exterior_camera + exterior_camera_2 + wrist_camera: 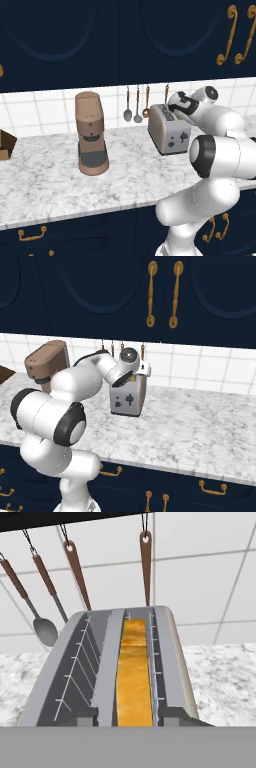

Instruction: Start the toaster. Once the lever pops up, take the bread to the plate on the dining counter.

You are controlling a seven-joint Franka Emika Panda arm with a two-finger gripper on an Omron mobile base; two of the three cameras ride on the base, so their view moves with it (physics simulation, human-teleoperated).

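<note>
The silver-grey toaster (167, 131) stands on the marbled counter (55, 185) against the tiled wall, its narrow end face towards me. My hand hangs just above its top, with the gripper (173, 112) pointing down at the slots; the hand's body hides the fingers, so their spacing is unclear. In the hand view the toaster (172, 662) shows from above, and the bread (134, 677), golden with browner patches, sits deep in the right slot. The left slot (80, 677) is empty. The lever (129, 399) is a small dark mark on the end face. The plate and the dining counter are out of view.
A tall brown coffee machine (91, 134) stands to the left of the toaster. Spoons and ladles (137, 105) hang on the wall just behind it. Navy wall cabinets (160, 296) with gold handles hang low overhead. A brown box (6, 145) sits at the far left.
</note>
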